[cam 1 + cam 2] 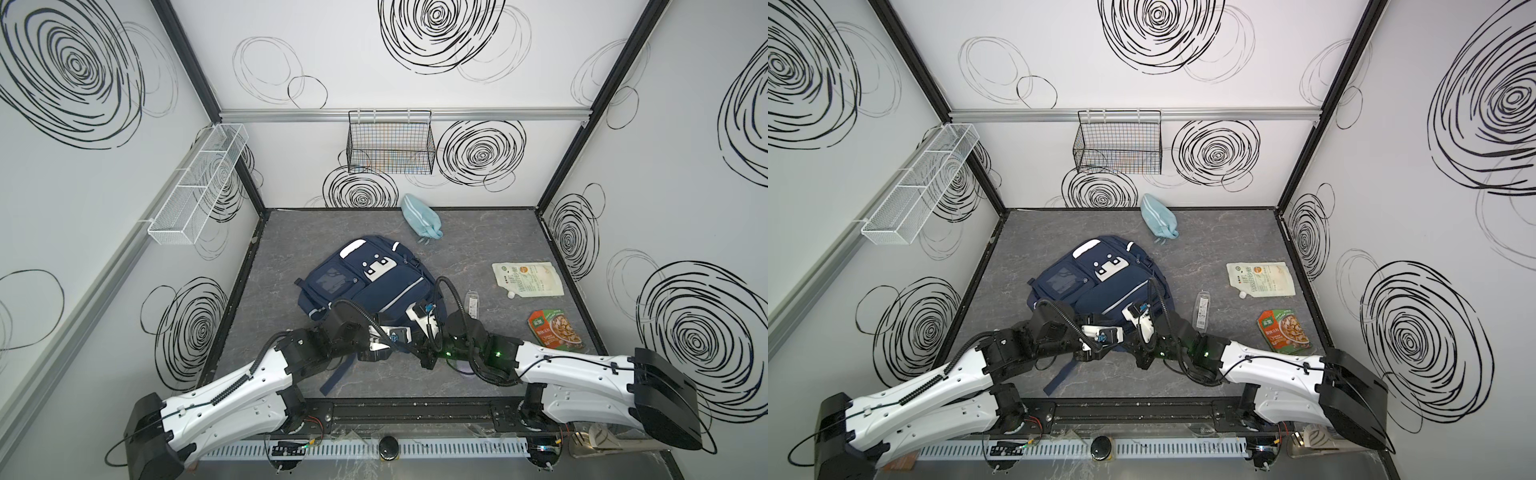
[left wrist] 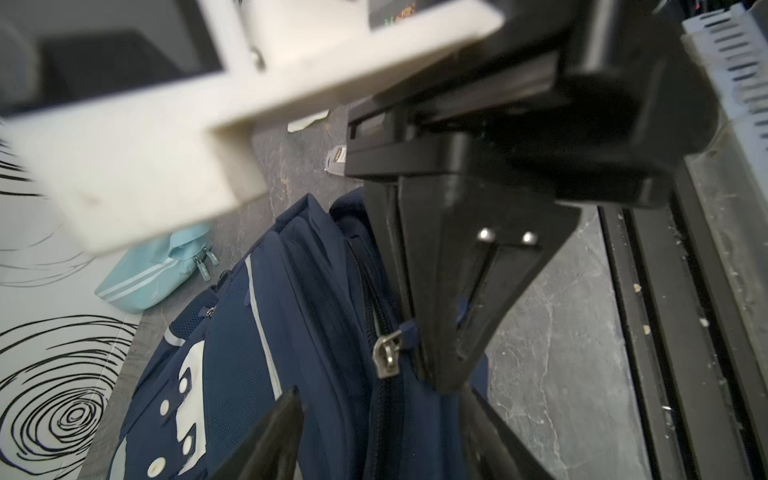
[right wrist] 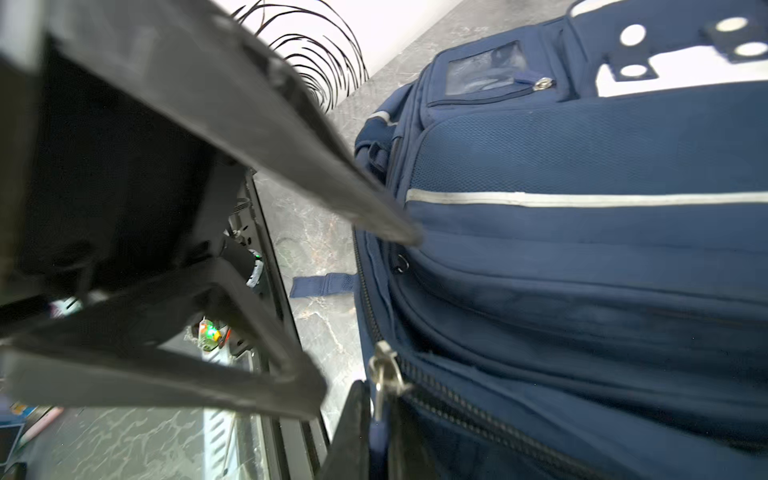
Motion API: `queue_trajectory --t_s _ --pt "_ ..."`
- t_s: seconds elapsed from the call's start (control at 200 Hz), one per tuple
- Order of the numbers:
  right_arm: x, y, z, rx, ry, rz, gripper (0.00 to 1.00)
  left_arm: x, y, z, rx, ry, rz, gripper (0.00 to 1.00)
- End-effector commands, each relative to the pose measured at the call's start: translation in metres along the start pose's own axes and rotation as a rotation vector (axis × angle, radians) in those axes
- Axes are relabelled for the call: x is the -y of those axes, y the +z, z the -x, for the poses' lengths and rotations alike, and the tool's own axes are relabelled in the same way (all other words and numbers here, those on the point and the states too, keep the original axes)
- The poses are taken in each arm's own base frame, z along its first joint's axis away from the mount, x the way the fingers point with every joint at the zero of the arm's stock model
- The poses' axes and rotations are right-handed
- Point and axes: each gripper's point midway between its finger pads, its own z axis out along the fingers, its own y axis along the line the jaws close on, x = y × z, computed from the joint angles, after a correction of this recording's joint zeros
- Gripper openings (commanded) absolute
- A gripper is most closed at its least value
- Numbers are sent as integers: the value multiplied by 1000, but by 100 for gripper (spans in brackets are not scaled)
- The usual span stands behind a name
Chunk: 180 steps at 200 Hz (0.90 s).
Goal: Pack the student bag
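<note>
- The right end effector (image 2: 438,374) has its jaws pinched together on the zipper pull (image 3: 386,370) at the near edge of the student bag (image 1: 365,282) (the pull's blue fabric tab runs down between the fingers in the right wrist view).
- The left end effector (image 3: 368,320) has its jaws spread apart and holds nothing. It sits close to the bag, near the same zipper.
- The student bag is navy and lies flat, left of the middle of the worktop (image 1: 478,245). Its front pockets and white dotted patch face up.
- A dark strap (image 1: 334,374) trails from the bag's near edge.
- The worktop is grey with a marbled pattern.
- A small clear packet (image 1: 472,303) lies just beside the bag on the right.
- A white spouted pouch (image 1: 528,278) and an orange-green food packet (image 1: 555,328) lie well apart from the bag, further right.
- A light blue pouch (image 1: 419,216) lies near the back wall.
- White walls with black scribbled swirls stand on three sides, with black posts in the corners.
- A black wire basket (image 1: 390,145) hangs on the back wall, and a white mesh tray (image 1: 195,187) on the left wall.
</note>
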Motion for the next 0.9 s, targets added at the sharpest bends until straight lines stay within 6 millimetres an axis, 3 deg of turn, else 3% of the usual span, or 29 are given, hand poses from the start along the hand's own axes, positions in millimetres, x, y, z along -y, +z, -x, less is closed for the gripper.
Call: queue_trajectory --t_s 0.0,0.095,0.205,0.3,0.45,0.545,0.675,0.895 --pt "-35 -10 54 173 -48 105 0 0 0 1 8 -20 -13 58" --pt "-36 -12 52 173 -52 107 0 -2 1 -7 -12 -31 -7 54" --pt "-34 -14 51 177 -55 96 0 -2 1 -15 -32 -40 -7 39" --pt "-33 -17 54 189 -65 85 0 3 1 -20 -49 -35 -27 36" --pt "-33 -18 57 194 -73 77 0 8 2 -25 -68 -33 -56 0" --pt "-27 -19 59 196 -68 48 0 6 1 -29 -91 -24 -39 0" --pt "-2 -28 61 181 -32 -69 0 -15 -11 -43 -146 -19 81 0" --pt "57 -58 28 102 66 -232 0 -58 -47 -79 -199 -117 337 0"
